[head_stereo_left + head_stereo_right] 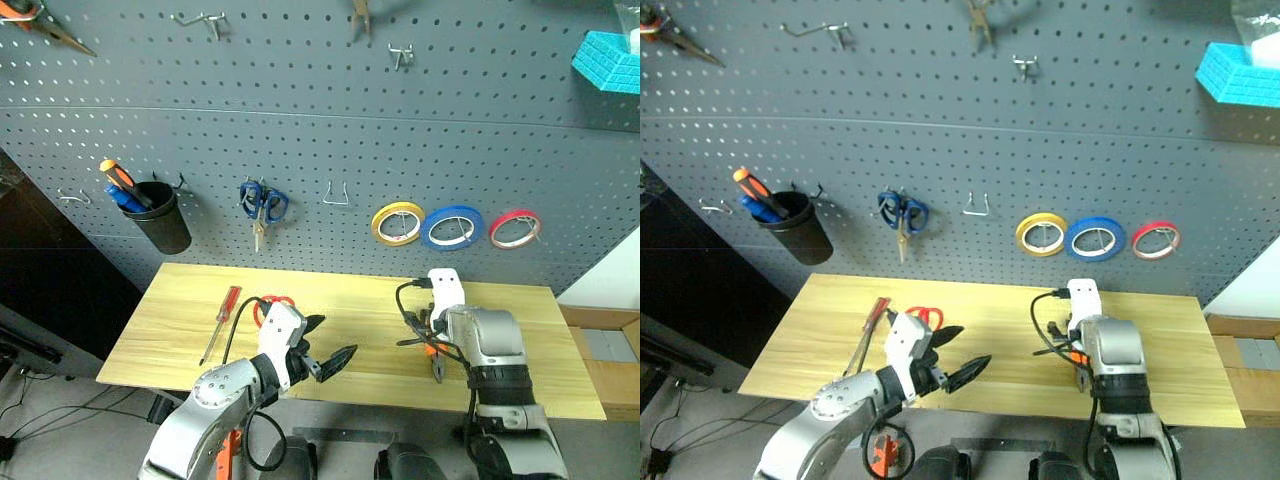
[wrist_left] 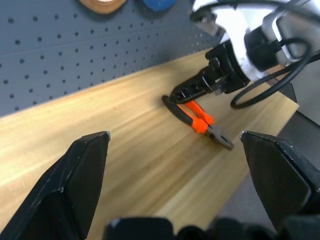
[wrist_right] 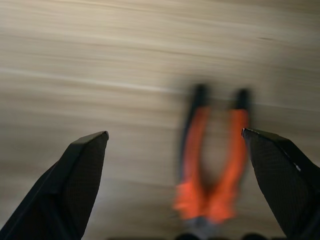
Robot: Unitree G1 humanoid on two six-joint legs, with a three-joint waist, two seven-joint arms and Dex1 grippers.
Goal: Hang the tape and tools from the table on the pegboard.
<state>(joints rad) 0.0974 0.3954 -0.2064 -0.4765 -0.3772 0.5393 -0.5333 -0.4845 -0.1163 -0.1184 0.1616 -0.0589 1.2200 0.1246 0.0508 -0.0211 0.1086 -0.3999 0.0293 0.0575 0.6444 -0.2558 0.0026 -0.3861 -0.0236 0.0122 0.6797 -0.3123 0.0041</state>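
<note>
Pliers lie flat on your table near its right front; your right gripper hangs over them, fingers spread; your left gripper gapes, holding nothing; blue tape hangs on the pegboard.

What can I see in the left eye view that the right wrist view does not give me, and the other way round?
The left eye view gives the pegboard with the blue tape already hanging between a yellow roll and a red roll, plus the red-handled scissors and the slim red-handled tool on the table. The right wrist view gives a close look between the open right pincer down at both handles of the pliers. Both show the table and the orange-and-black pliers lying on it.
</note>
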